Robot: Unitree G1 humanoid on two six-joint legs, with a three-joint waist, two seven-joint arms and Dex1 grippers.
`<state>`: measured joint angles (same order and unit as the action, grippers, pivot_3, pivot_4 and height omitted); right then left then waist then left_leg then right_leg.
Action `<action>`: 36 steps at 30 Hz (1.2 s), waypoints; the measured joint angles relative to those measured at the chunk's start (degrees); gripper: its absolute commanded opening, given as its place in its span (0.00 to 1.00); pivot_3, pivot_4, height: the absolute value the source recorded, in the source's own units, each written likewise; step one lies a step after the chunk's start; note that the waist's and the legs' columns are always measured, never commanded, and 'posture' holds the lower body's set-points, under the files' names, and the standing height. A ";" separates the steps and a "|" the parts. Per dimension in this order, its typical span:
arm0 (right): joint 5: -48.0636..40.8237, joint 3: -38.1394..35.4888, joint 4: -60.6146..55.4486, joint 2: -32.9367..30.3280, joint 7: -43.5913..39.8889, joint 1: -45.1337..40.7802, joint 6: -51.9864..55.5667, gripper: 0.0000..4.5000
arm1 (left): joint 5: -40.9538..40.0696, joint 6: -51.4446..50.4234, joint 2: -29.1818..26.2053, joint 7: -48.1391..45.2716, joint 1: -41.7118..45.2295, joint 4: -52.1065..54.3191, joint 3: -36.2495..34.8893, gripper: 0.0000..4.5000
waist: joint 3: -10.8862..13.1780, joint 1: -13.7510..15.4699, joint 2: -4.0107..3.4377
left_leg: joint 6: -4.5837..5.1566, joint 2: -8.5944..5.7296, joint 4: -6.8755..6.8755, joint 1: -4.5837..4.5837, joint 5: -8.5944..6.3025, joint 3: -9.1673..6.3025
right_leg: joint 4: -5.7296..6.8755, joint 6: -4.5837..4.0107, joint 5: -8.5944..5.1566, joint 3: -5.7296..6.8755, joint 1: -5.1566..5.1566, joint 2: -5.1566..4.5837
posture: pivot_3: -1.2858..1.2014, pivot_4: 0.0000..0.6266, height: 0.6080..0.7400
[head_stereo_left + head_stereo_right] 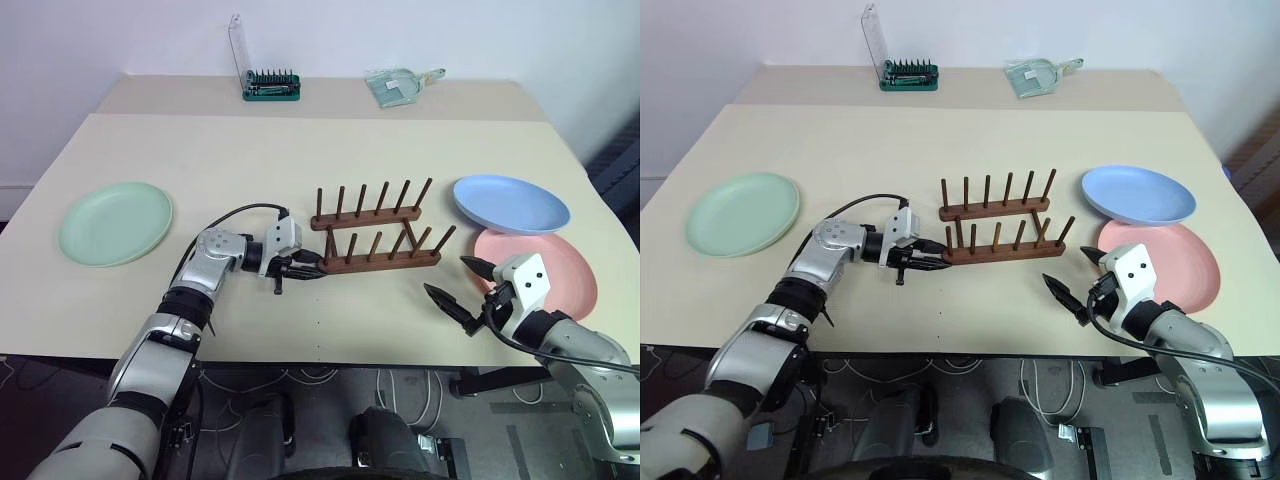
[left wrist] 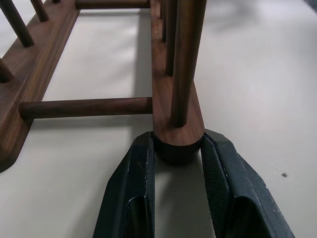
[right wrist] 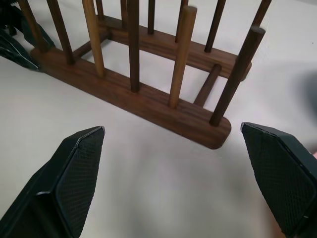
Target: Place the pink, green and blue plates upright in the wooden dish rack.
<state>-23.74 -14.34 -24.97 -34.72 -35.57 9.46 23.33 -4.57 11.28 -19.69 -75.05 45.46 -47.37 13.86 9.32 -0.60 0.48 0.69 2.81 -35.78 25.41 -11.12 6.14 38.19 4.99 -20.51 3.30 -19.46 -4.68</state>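
Observation:
The wooden dish rack (image 1: 375,235) stands mid-table, its pegs bare. My left gripper (image 1: 305,268) reaches in from the left and is shut on the rounded end of the rack's near rail (image 2: 176,134), one finger on each side. To the right of the rack, a little nearer than it, my right gripper (image 1: 452,278) hovers open with nothing between its fingers, pointing at the rack's right end (image 3: 218,131). The green plate (image 1: 115,222) lies flat at the far left. At the right the blue plate (image 1: 510,203) rests tilted on the far rim of the pink plate (image 1: 575,275).
A green screwdriver-bit holder (image 1: 270,85) with its clear lid raised and a small translucent green dustpan sit on the far table section. The table's front edge (image 1: 330,358) runs just below both grippers.

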 measured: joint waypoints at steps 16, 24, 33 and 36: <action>1.28 2.08 -0.28 -0.52 0.37 0.59 1.69 0.12 | -3.10 -10.75 -8.36 2.58 -8.75 11.21 -6.36 0.28 | 0.00 -0.44 -0.02 | 0.00 0.04 0.01 -0.02 0.00 -0.01 | 0.04 -0.01 0.00 -0.03 -0.02 -0.04 | 0.52 0.24 0.94; 10.16 10.01 3.56 -1.60 3.23 -4.39 2.72 0.00 | -5.74 -23.56 -10.03 2.35 -23.34 39.72 -1.30 0.01 | -0.01 0.17 -0.05 | 0.03 -0.04 0.00 -0.02 -0.03 -0.01 | 0.01 -0.01 0.00 -0.03 0.04 -0.18 | 0.52 0.24 0.94; 18.55 15.81 10.38 0.30 8.16 -11.75 1.80 0.00 | 2.95 -22.49 1.31 22.30 -19.20 37.00 2.82 0.01 | -0.03 -0.19 -0.05 | 0.03 -0.01 -0.07 -0.08 -0.02 -0.01 | 0.05 0.01 0.01 -0.03 0.09 -0.08 | 0.52 0.24 0.94; 20.76 16.86 13.08 1.42 9.59 -14.38 0.97 0.00 | 3.91 -21.91 3.75 27.30 -18.37 34.76 2.76 0.01 | -0.04 -0.15 -0.05 | 0.04 -0.01 -0.11 -0.08 -0.02 -0.01 | 0.06 0.02 0.02 -0.03 0.11 -0.07 | 0.52 0.24 0.94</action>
<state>-2.98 2.52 -11.89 -33.31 -25.98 -4.92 24.30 -0.66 -10.63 -15.94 -47.75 27.10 -12.61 16.63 9.28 -0.75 0.43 0.73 2.80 -35.88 25.32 -11.14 6.13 38.26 5.02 -20.50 3.28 -19.36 -4.75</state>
